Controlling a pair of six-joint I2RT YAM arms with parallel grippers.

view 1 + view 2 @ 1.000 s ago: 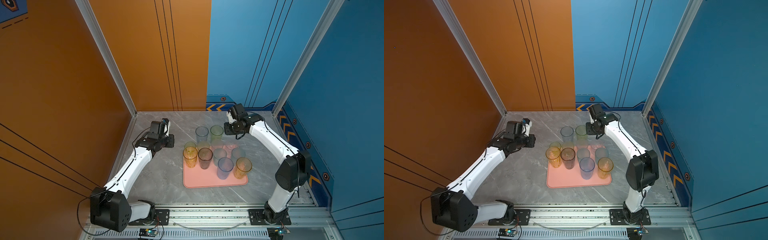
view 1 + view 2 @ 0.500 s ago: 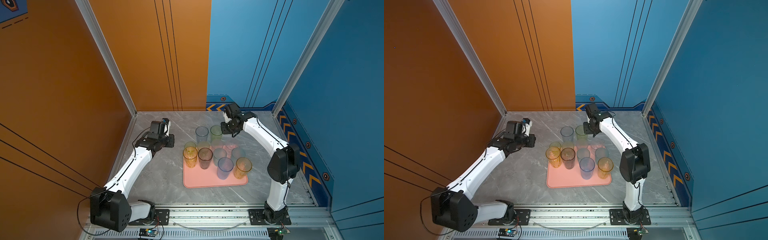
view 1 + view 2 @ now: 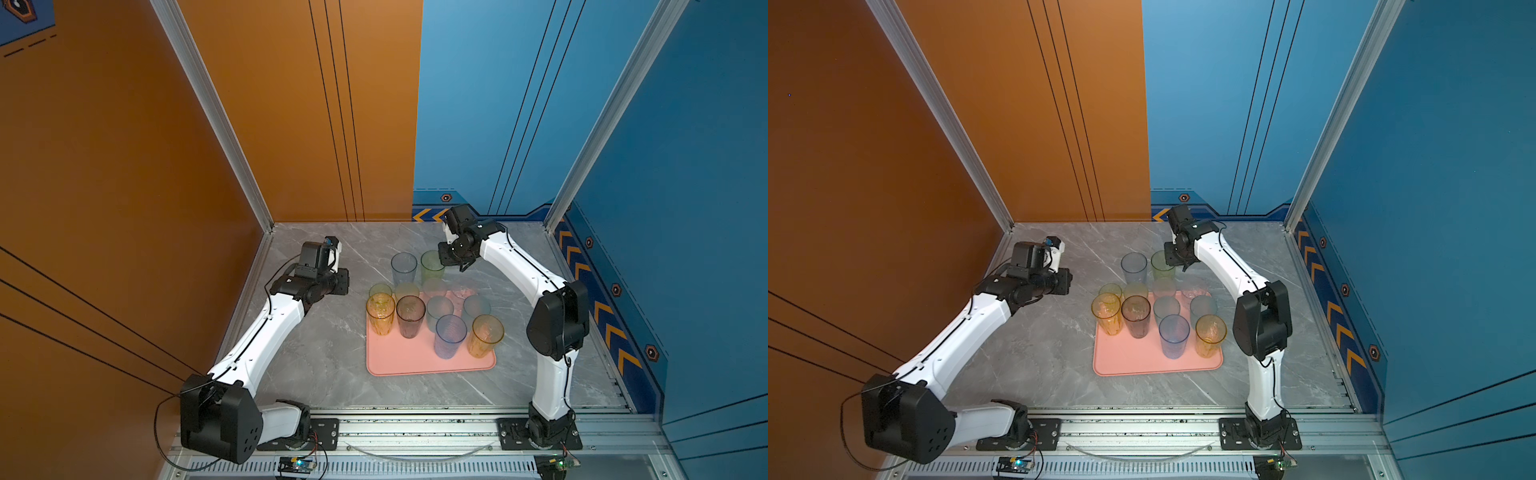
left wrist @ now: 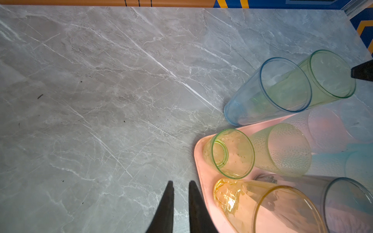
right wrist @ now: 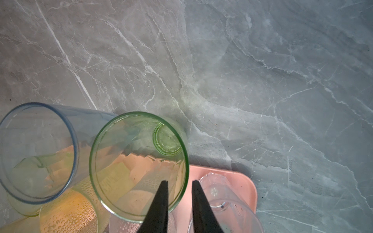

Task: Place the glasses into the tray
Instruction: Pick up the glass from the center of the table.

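Barely parted, empty right claw [image 5: 179,181] straddles the 3 o'clock rim of the green glass [image 5: 137,151], probably light and slick: pinch there.

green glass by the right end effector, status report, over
Left end effector slightly open, empty. Right end effector astride tall green glass rim, not clamped; glass off the tray. Blue glass close beside it.
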